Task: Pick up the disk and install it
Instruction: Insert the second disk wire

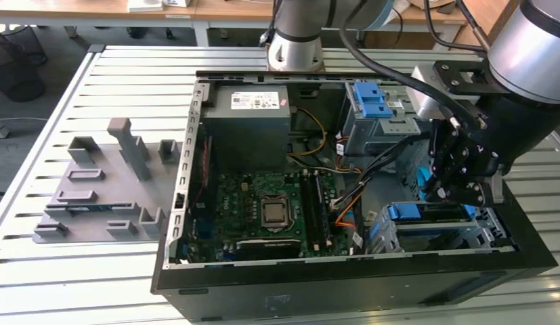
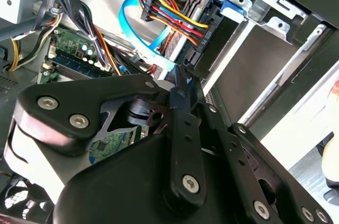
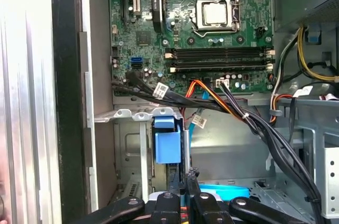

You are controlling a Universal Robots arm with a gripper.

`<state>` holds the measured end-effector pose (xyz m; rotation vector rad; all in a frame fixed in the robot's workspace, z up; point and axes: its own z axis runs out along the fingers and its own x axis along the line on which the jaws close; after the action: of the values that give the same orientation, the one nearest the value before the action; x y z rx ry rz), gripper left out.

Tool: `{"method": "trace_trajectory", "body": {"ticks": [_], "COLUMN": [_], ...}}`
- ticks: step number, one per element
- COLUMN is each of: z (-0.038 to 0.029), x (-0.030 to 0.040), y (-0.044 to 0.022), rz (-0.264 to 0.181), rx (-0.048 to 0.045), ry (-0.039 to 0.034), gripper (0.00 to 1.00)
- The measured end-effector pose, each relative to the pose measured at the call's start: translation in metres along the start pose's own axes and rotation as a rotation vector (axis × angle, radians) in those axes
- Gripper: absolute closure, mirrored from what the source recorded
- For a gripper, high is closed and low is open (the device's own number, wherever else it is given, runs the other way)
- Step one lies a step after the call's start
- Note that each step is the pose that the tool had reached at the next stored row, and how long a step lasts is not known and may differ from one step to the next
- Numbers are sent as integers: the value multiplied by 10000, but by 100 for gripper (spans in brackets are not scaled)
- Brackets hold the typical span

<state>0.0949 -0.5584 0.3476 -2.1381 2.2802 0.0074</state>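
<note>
An open black computer case lies on a slatted metal table. Inside are seen a green motherboard with a processor in its socket, a grey power-supply box toward the far end, and a blue latch piece on a grey cage. A grey fixture tray is set beside the case — on the exterior view's left. Bundled cables — red, yellow, orange, black — are routed across the interior.
</note>
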Motion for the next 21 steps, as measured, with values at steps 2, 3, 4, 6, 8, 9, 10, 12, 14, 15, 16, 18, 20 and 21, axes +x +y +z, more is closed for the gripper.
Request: {"method": "trace_trajectory", "body": {"ticks": [2,3,4,6,8,9,10,12,14,15,16,18,20,21], "z": [14,22,28,43,54,59,65,77,86,91,96,104,110,113], "x": [8,9,9,9,13,15,17,19,20,20,19,19,19,19], "y": [-1,-2,-4,-11,-17,-22,-26,-34,-39,-42,-44,-51,-58,-61], "rz": [0,0,-1,-1,0,-1,-1,0,1,0,0,0,0,0], "rx": [0,0,0,0,0,0,0,0,0,0,0,0,0,0], "ry": [-2,-3,-1,-1,1,1,0,-2,-1,-1,0,-1,-1,-1], "gripper": [83,83,83,83,83,83,83,83,83,83,83,83,83,83]}}
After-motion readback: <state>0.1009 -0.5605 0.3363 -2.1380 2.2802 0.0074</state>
